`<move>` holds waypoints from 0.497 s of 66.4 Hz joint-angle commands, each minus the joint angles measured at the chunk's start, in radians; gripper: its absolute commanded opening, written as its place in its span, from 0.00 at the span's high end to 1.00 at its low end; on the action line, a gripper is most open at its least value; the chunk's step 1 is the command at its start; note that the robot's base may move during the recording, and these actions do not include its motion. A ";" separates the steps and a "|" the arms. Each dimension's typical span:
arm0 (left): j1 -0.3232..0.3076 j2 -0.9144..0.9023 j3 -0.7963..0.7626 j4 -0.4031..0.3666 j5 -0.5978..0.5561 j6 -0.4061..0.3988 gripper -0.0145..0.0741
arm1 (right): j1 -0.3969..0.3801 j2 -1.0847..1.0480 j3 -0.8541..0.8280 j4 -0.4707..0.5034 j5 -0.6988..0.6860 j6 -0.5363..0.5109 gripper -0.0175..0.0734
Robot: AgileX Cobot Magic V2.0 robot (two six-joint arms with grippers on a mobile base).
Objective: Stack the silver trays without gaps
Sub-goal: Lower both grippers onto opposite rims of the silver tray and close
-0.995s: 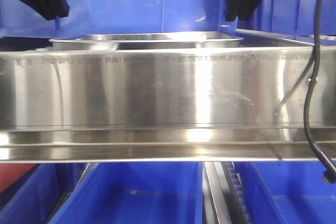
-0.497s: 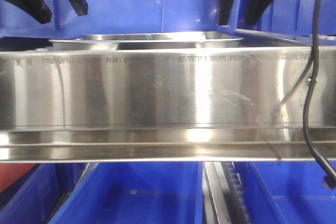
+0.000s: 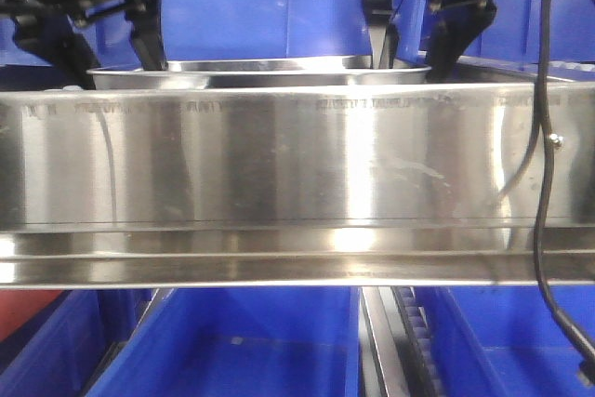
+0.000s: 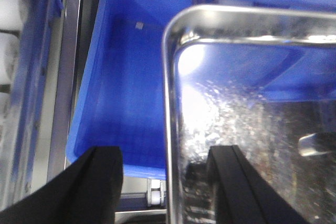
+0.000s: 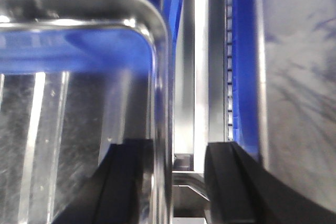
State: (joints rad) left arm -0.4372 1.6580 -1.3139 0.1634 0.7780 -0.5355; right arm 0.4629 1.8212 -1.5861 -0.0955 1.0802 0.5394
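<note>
A shiny silver tray (image 3: 260,72) lies behind the wide steel rail, with only its rim in sight from the front. Whether a second tray is nested under it I cannot tell. My left gripper (image 3: 98,44) is open and its black fingers straddle the tray's left rim (image 4: 169,103): one finger (image 4: 100,184) stands outside over the blue bin and the other (image 4: 239,184) inside the tray. My right gripper (image 3: 416,44) is open too, astride the right rim (image 5: 160,77). Its inner finger (image 5: 126,182) is over the tray floor and its outer finger (image 5: 236,182) is beside the frame.
A broad brushed-steel rail (image 3: 297,165) fills the front view. A black cable (image 3: 544,192) hangs at the right. Blue bins (image 3: 242,346) sit below, with a roller track (image 3: 404,341) between them. A blue bin (image 4: 121,87) lies left of the tray, and steel framing (image 5: 202,66) right of it.
Both grippers have come down from the top of the view and spread their fingers from nearly together to wide apart, now straddling the tray's two ends. The tray has not moved.
</note>
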 commanded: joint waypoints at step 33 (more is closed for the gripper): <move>-0.005 0.032 -0.004 -0.001 0.020 0.001 0.52 | -0.001 0.017 -0.010 0.010 -0.040 0.001 0.59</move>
State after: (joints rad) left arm -0.4372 1.6828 -1.3161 0.1634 0.7759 -0.5355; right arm 0.4629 1.8341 -1.5861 -0.0897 1.0550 0.5394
